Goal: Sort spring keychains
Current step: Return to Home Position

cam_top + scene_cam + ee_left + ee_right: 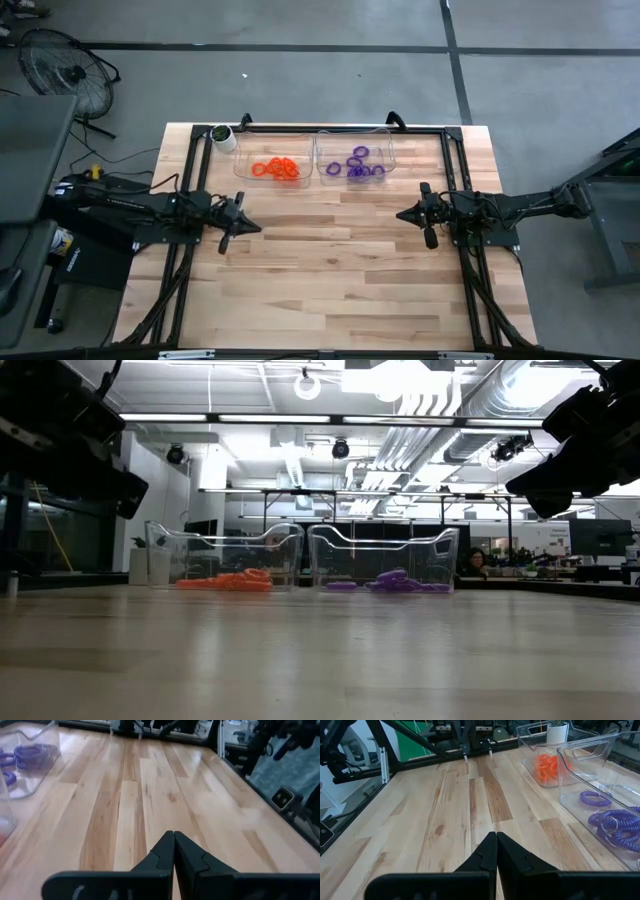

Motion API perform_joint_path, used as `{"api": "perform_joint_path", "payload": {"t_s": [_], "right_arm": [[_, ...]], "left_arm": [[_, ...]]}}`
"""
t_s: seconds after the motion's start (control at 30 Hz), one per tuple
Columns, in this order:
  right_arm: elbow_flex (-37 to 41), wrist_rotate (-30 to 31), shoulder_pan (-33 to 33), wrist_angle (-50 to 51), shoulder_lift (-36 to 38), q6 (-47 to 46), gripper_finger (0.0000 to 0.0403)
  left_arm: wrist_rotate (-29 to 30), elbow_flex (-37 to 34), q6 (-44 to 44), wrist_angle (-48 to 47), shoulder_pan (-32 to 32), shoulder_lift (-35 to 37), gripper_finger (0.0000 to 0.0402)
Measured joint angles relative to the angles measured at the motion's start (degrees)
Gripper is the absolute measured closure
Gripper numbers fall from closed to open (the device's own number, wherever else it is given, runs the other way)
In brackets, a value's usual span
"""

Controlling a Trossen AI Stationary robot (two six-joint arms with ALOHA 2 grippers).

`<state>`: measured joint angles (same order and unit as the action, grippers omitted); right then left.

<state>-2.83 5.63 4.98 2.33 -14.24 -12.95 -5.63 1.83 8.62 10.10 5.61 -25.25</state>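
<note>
Left gripper (252, 228) sits over the left side of the table (330, 280), fingers pressed together with nothing between them, tips pointing toward the table's middle. Orange spring keychains (277, 169) are piled in the left bin (250, 150) near the far edge, well apart from this gripper. A white cup (224, 137) stands just beside that bin's outer corner. Purple spring keychains (362, 166) lie in the right bin (335, 145), just beside the left one. Right gripper (402, 214) is over the right side, fingers closed tight on nothing, tips facing inward, also well apart from the purple pile.
</note>
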Motion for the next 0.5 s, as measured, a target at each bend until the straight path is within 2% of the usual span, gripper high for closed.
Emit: {"api": "perform_joint_path", "payload": {"t_s": [0.3, 0.43, 0.5], "right_arm": [[0.0, -0.01, 0.01, 0.0, 0.02, 0.0, 0.0402], [0.0, 0.0, 0.02, 0.0, 0.02, 0.0, 0.0402], [0.0, 0.0, 0.02, 0.0, 0.02, 0.0, 0.0402]], "left_arm": [[-1.38, -0.95, -6.3, -3.46, 0.0, 2.43, 0.0401], [-0.56, -0.99, -9.21, -9.1, 0.0, 4.37, 0.0401], [0.34, -1.01, -10.53, -8.53, 0.0, 4.47, 0.0401]]}}
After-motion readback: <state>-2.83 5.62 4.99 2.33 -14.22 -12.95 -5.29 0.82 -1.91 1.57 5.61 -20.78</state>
